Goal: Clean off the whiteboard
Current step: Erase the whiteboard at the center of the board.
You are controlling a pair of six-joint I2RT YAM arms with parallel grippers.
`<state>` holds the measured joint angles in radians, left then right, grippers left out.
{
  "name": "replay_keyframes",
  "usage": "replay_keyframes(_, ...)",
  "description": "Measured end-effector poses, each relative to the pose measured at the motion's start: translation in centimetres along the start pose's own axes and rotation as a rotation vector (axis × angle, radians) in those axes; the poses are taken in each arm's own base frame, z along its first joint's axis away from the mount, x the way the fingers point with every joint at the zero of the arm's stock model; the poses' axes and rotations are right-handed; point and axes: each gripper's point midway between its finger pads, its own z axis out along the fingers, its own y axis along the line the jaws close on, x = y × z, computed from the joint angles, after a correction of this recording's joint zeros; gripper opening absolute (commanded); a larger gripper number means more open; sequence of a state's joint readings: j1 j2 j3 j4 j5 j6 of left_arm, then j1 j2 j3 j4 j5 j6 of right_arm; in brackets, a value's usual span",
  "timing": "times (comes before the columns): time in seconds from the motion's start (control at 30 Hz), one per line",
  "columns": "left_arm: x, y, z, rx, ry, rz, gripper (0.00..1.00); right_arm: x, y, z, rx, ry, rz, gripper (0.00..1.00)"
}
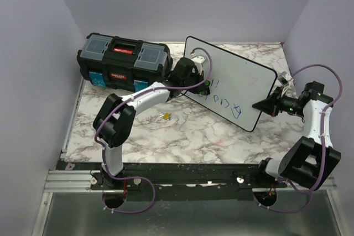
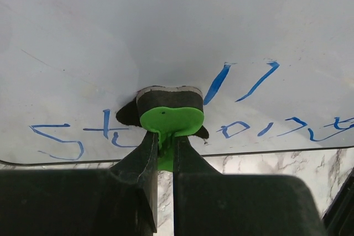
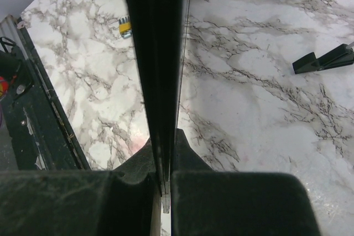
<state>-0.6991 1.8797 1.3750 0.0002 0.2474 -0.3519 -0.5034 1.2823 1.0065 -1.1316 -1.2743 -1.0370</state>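
- Top view: the board (image 1: 238,75) is seen standing at a slant on the marbled table (image 1: 182,142), right of centre, one corner toward the back wall.
- Blue lettering (image 1: 229,105) is carried along the board's near lower edge; the rest of its face is white.
- The left gripper (image 1: 206,87) is held against the board's near left part, with a spot of green showing at its tip.
- The right gripper (image 1: 264,105) is set on the board's right edge, near the middle.
- A black toolbox (image 1: 121,62) is placed at the back left, just beside the board's left end.
- A small yellow item (image 1: 165,116) lies on the table in front of the board, apart from it.
- Left wrist view: the fingers (image 2: 145,158) are clenched on the green handle of an eraser (image 2: 168,117).
- The eraser's dark pad is pressed flat to the board, in the middle of the line of writing.
- Blue strokes are seen left, right and above right of the pad; the board's dark rim and the table are seen below it.
- Right wrist view: the board is seen edge-on as a dark strip running up the frame, and the fingers (image 3: 188,161) are clamped on that edge.
- Two black feet (image 3: 326,59) are seen on the table to the right of the strip.
- The yellow item is seen to the strip's left.
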Motion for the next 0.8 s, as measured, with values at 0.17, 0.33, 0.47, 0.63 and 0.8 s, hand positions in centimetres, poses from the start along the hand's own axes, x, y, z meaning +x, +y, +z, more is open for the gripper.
replay_keyframes(0.17,-1.7,-1.1,-0.4,0.009,-0.007,0.015,0.00,0.0,0.0,0.0,0.000,0.000,-0.005,0.01)
replay_keyframes(0.33,-4.6,-2.5,-1.0,0.035,-0.071,0.037,0.00,0.0,0.0,0.0,0.000,0.001,-0.012,0.01)
replay_keyframes(0.47,-4.7,-2.7,-1.0,0.040,-0.079,0.036,0.00,0.0,0.0,0.0,-0.002,0.002,-0.007,0.01)
replay_keyframes(0.63,-3.5,-2.6,-0.5,0.051,-0.088,0.027,0.00,0.1,0.1,0.0,-0.003,0.002,0.003,0.01)
replay_keyframes(0.8,0.3,-2.8,0.1,0.057,-0.031,0.015,0.00,0.1,0.2,0.0,-0.003,0.002,0.007,0.01)
